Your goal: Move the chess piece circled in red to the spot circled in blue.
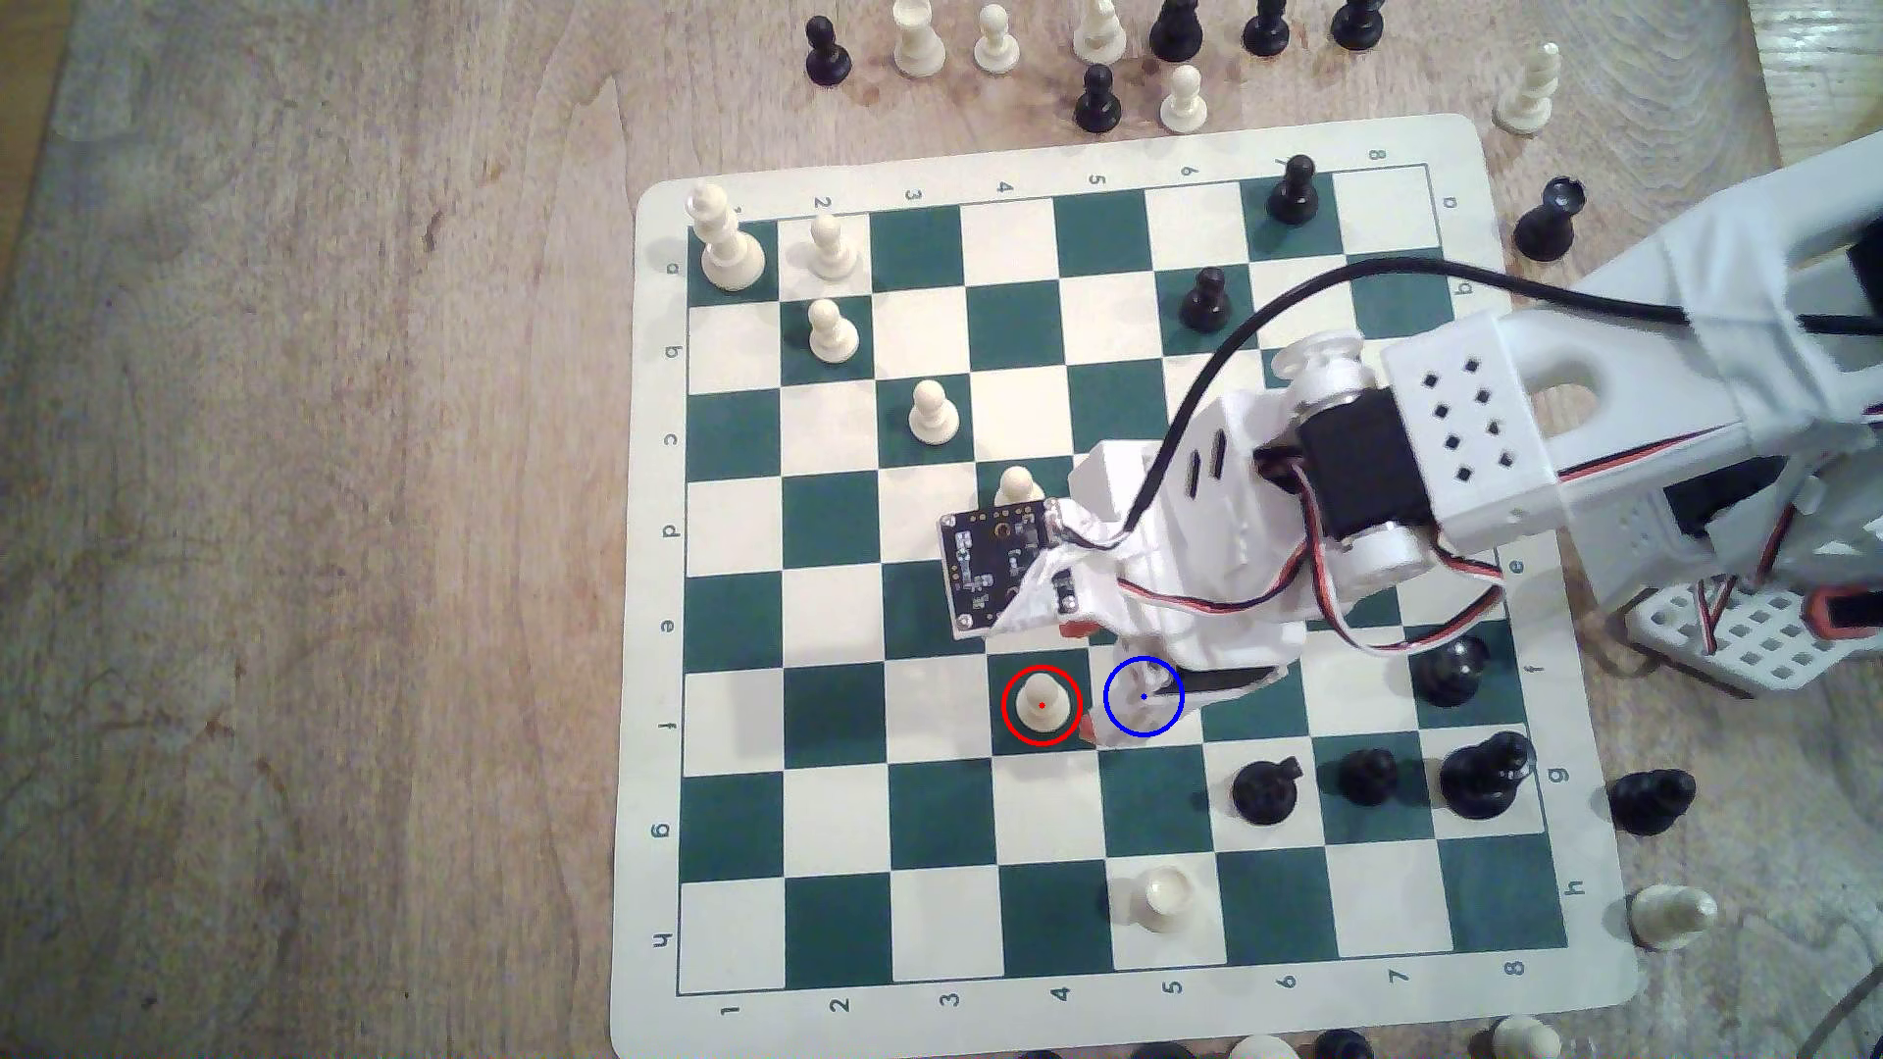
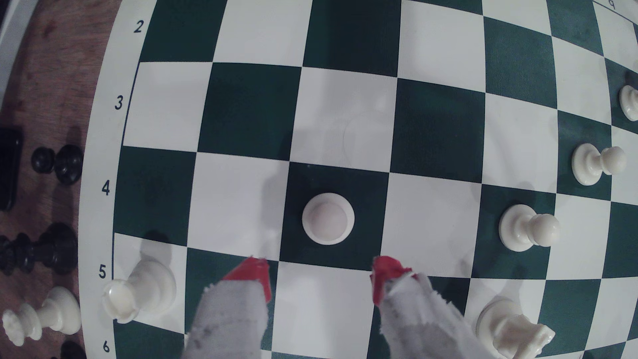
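Note:
The chess piece circled in red (image 1: 1041,705) is a small cream pawn on a dark green square. In the wrist view I look straight down on the pawn's round head (image 2: 328,219). The spot circled in blue (image 1: 1143,697) is the cream square just to the exterior view's right of the pawn, partly covered by my gripper body. My gripper (image 1: 1080,677) hangs over the board between the two, open, with red-tipped fingers (image 2: 252,274) spread apart. In the wrist view, my gripper (image 2: 317,276) stops just short of the pawn, with nothing held between the fingers.
Cream pawns (image 1: 932,412) run diagonally toward the board's far left corner, one (image 1: 1017,484) close behind the wrist camera board. A cream rook (image 1: 1162,901) stands near the front edge. Black pieces (image 1: 1263,789) cluster at the front right. A cream knight (image 2: 511,331) sits beside one finger.

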### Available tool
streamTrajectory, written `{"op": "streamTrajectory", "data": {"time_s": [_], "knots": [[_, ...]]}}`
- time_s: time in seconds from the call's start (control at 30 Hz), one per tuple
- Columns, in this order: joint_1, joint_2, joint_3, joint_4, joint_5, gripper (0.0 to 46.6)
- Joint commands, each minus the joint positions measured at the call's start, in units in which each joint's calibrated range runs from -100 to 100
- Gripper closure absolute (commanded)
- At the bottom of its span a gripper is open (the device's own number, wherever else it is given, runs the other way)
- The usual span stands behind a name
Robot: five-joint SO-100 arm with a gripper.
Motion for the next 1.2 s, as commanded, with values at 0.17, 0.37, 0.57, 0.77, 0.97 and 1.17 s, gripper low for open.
{"op": "streamTrajectory", "data": {"time_s": [0.17,0.37,0.57,0.77,0.97,1.17], "knots": [[0.20,3.19,-6.61,-3.10,0.24,31.5],[1.06,6.08,-8.42,-3.59,0.49,31.8],[0.74,8.54,-10.24,-3.67,0.54,32.8],[-0.27,10.15,-10.78,-3.92,0.44,33.0],[-0.74,11.77,-12.23,-4.33,0.15,33.0],[-0.59,13.30,-14.05,-4.33,0.10,33.1]]}}
